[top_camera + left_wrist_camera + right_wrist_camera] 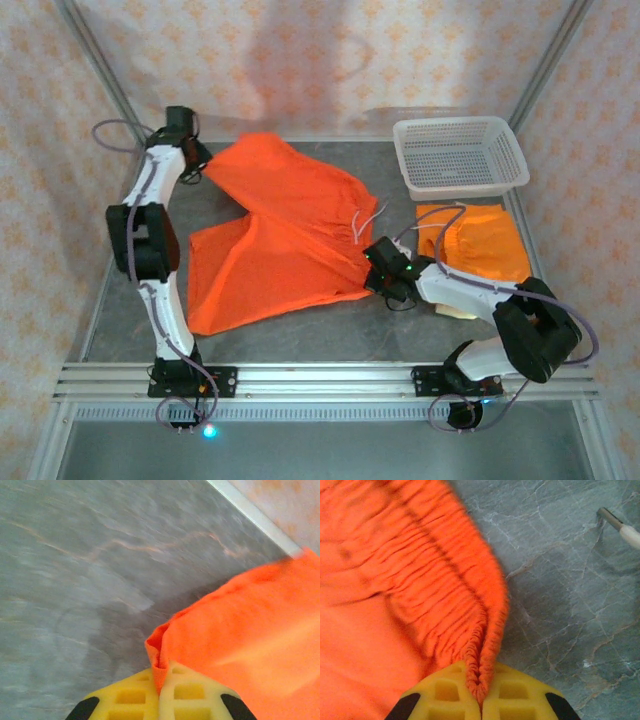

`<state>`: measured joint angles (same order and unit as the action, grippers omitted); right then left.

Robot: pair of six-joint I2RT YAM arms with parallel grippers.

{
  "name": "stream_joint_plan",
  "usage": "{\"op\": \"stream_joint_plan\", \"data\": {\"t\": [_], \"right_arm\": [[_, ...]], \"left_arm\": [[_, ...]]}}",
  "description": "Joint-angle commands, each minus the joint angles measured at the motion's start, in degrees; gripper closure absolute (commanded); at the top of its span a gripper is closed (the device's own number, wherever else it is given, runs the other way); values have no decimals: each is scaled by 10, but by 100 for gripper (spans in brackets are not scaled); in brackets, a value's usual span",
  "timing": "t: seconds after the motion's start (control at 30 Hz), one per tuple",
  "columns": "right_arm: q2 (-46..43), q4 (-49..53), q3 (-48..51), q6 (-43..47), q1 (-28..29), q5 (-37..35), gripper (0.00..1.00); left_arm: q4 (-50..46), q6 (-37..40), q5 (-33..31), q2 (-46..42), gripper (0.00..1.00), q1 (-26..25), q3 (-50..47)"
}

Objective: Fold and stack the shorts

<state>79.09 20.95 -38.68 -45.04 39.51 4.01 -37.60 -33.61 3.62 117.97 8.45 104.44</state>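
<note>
Beneath both end effectors lies a grey, marble-veined tabletop (330,325). It is closed in on three sides by pale walls with a peach floral pattern (300,50) and edged at the near side by a ribbed aluminium rail (320,380). Behind the right end effector (375,262), toward the far right corner, sits a white plastic mesh basket (460,155).

The left arm reaches far back along the left edge, its wrist bent inward. The left end effector (197,168) has its yellow fingers (190,695) pressed together on a corner of one leg of the large bright orange cloth shorts (280,230), which spread flat between the two end effectors. The right arm folds low across the tabletop with its elbow out to the right. The right end effector is clamped on the edge of the gathered elastic waistband of the same shorts.

Just to the right of the right end effector rest folded bright orange shorts (480,245). A sliver of pale beige cloth (455,312) shows at the near side of the right forearm, mostly hidden by it. The left wrist view is blurred. In the right wrist view, a white drawstring tip (620,525) is cut off at the frame's edge.
</note>
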Motion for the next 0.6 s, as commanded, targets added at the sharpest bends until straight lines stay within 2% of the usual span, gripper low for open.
{"op": "stream_joint_plan", "data": {"t": [0.0,0.13,0.2,0.3,0.4,0.43,0.57], "right_arm": [[9,5,11,-11,3,-25,95],[11,5,7,-11,2,-19,95],[6,10,7,-13,3,-20,95],[-12,15,6,-12,2,-15,89],[-41,32,-14,16,3,1,61],[-54,44,-24,27,3,-1,53],[-110,115,-91,89,2,-39,32]], "left_arm": [[88,-30,-2,-19,85,33,-120],[113,-35,16,-28,77,46,-174],[126,-37,22,-41,68,49,-191],[150,-32,51,-71,46,51,-206],[167,-30,84,-120,41,50,-225],[176,-32,93,-140,34,50,-236],[198,-37,128,-218,23,45,-286]]}}
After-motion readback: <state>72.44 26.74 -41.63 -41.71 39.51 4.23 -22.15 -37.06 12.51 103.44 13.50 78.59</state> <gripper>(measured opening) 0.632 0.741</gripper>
